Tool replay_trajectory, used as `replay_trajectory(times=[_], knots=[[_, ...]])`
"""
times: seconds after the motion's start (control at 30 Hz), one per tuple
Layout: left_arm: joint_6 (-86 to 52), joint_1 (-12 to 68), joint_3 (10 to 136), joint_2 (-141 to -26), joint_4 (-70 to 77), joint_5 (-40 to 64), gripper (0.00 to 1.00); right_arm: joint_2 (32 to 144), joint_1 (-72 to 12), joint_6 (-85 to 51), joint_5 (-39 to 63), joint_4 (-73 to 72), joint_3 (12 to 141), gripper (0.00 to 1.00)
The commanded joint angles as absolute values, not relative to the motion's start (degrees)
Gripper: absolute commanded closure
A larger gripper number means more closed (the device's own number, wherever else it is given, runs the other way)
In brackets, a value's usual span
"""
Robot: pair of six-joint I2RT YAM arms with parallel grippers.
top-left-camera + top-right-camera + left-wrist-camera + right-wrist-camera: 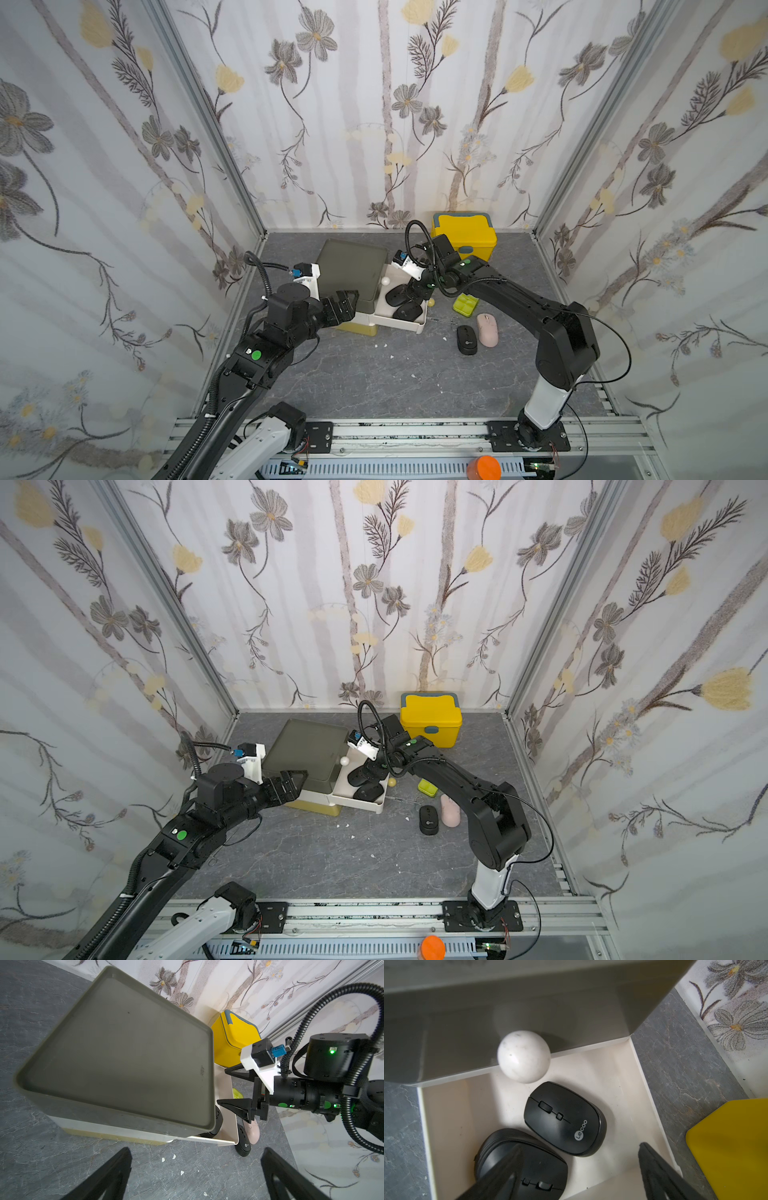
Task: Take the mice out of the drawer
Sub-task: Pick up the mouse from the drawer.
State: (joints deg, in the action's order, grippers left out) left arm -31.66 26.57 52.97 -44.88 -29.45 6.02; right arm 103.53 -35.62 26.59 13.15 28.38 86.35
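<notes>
The cream drawer point(420, 323) point(467, 1118) stands pulled out of the grey-topped cabinet point(353, 266). Two black mice lie in it: an oval one with a pale logo point(564, 1120) point(397, 295) and a ribbed one point(521, 1159) point(409, 311). My right gripper point(579, 1169) point(419, 291) hangs open just above them, one finger over the ribbed mouse, holding nothing. A slim black mouse point(466, 338) point(429, 820) and a pale pink mouse point(487, 330) point(451, 810) lie on the table to the right of the drawer. My left gripper point(195, 1176) point(347, 303) is open and empty at the cabinet's front left corner.
A white ball knob point(523, 1056) sticks out of the cabinet above the open drawer. A lime-green pill box point(465, 303) lies between the drawer and the right arm. A yellow lidded box point(464, 237) stands at the back wall. White crumbs point(392, 356) dot the grey tabletop.
</notes>
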Motion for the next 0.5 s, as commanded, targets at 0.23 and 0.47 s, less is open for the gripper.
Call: replay_trajectory(times=[0.23, 0.47], knots=[[-30.76, 26.48, 52.64, -45.23, -27.39, 4.72, 0.00, 107.88, -35.99, 31.59, 13.01, 32.00, 89.12, 0.13], [-30.85, 26.53, 52.73, -45.44, -27.33, 4.53, 0.00, 109.37, -36.22, 32.68, 12.78, 32.16, 89.12, 0.12]])
